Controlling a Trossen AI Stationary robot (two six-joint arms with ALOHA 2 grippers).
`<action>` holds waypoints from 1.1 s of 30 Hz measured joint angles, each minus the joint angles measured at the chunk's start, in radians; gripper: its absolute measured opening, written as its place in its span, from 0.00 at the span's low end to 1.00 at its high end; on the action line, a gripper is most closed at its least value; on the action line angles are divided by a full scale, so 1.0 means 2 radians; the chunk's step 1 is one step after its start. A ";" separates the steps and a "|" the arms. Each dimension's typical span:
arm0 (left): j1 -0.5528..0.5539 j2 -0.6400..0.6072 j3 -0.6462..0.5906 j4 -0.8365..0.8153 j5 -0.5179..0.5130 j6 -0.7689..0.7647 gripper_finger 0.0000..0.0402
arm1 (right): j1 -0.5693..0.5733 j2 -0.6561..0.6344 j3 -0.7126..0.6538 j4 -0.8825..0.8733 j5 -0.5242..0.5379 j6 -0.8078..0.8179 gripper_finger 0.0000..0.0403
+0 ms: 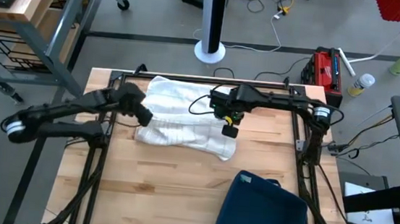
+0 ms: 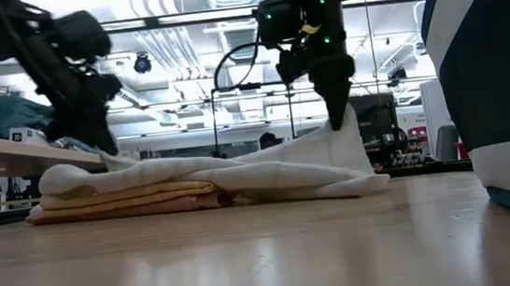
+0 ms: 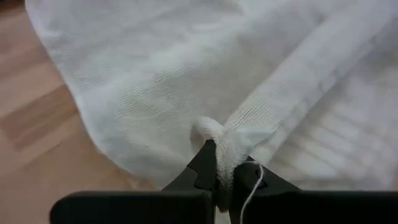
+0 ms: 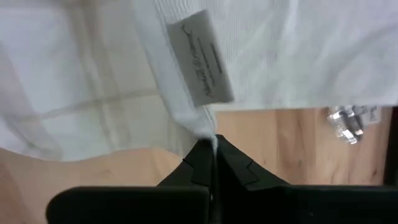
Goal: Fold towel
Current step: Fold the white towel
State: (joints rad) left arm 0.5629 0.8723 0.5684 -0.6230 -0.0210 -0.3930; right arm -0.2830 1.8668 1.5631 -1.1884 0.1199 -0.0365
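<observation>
Blue bin sits nearest us at the worktop's near right corner; we cannot see whether it holds anything.

Left gripper: fingers pressed together on a bunched bit of towel edge, cloth puckered up between the tips. In the high view it sits at the towel's left side, toward the worktop's left edge.

Right gripper: fingers pinched shut on a thin towel hem just below the sewn label. Low view shows this corner lifted into a peak under the right gripper, the rest trailing down to the wood.

Towel: white, lies across the worktop's far middle, part-folded, layers stacked on its left side in the low view.

Handling, our judgement: light, soft, limp; it drapes and sags from any pinch, nothing fragile. Weave looks grippy enough, but a thin hem could slip out. Best held at corners or hems, both at once, so the edge stays taut while carried over.
</observation>
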 joint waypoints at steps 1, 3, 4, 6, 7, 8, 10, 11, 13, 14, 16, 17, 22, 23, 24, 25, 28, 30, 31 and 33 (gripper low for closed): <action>0.000 0.018 0.010 -0.003 -0.013 0.011 0.01 | -0.002 0.000 0.003 0.005 0.006 -0.002 0.00; 0.000 0.050 0.036 0.000 -0.046 0.040 0.01 | -0.009 -0.001 0.016 0.013 0.022 -0.005 0.00; 0.001 0.063 0.050 0.001 -0.066 0.055 0.02 | -0.014 -0.002 0.024 0.012 0.032 -0.005 0.00; 0.002 0.083 0.079 -0.001 -0.107 0.086 0.03 | -0.023 -0.003 0.045 0.009 0.052 -0.006 0.00; 0.003 0.091 0.096 -0.001 -0.130 0.104 0.03 | -0.029 -0.003 0.055 0.008 0.063 -0.009 0.00; 0.004 0.097 0.111 0.000 -0.155 0.121 0.03 | -0.034 -0.003 0.065 0.008 0.074 -0.015 0.00; 0.006 0.112 0.139 0.001 -0.214 0.155 0.02 | -0.046 -0.002 0.086 0.009 0.088 -0.024 0.00; 0.009 0.122 0.151 0.002 -0.238 0.173 0.02 | -0.054 0.000 0.095 0.014 0.090 -0.030 0.00; 0.015 0.141 0.171 -0.001 -0.273 0.203 0.01 | -0.066 0.004 0.109 0.022 0.090 -0.035 0.00; 0.018 0.151 0.181 -0.001 -0.283 0.211 0.01 | -0.073 0.007 0.116 0.022 0.091 -0.035 0.00; 0.027 0.175 0.195 0.005 -0.295 0.220 0.01 | -0.086 0.010 0.128 0.023 0.102 -0.036 0.00; 0.033 0.186 0.198 0.006 -0.299 0.225 0.02 | -0.091 0.011 0.133 0.025 0.108 -0.039 0.00; 0.075 0.251 0.198 0.038 -0.299 0.232 0.07 | -0.116 0.020 0.146 0.046 0.110 -0.049 0.00; 0.083 0.263 0.197 0.043 -0.298 0.232 0.08 | -0.119 0.023 0.146 0.057 0.110 -0.051 0.00; 0.090 0.275 0.196 0.049 -0.292 0.233 0.10 | -0.123 0.025 0.145 0.062 0.110 -0.052 0.00; 0.095 0.287 0.196 0.057 -0.279 0.234 0.11 | -0.127 0.026 0.142 0.058 0.106 -0.052 0.00; 0.109 0.315 0.196 0.090 -0.227 0.236 0.15 | -0.131 0.031 0.136 0.070 0.107 -0.052 0.00; 0.115 0.328 0.196 0.115 -0.206 0.237 0.18 | -0.135 0.037 0.134 0.071 0.108 -0.046 0.00; 0.117 0.335 0.198 0.120 -0.207 0.236 0.19 | -0.135 0.042 0.133 0.072 0.110 -0.044 0.00; 0.123 0.346 0.203 0.123 -0.223 0.236 0.22 | -0.135 0.049 0.134 0.088 0.111 -0.044 0.02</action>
State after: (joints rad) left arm 0.8085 1.5636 0.9744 -0.3768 -0.4672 0.0785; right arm -0.5537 1.9650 1.8305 -1.0115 0.3424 -0.1242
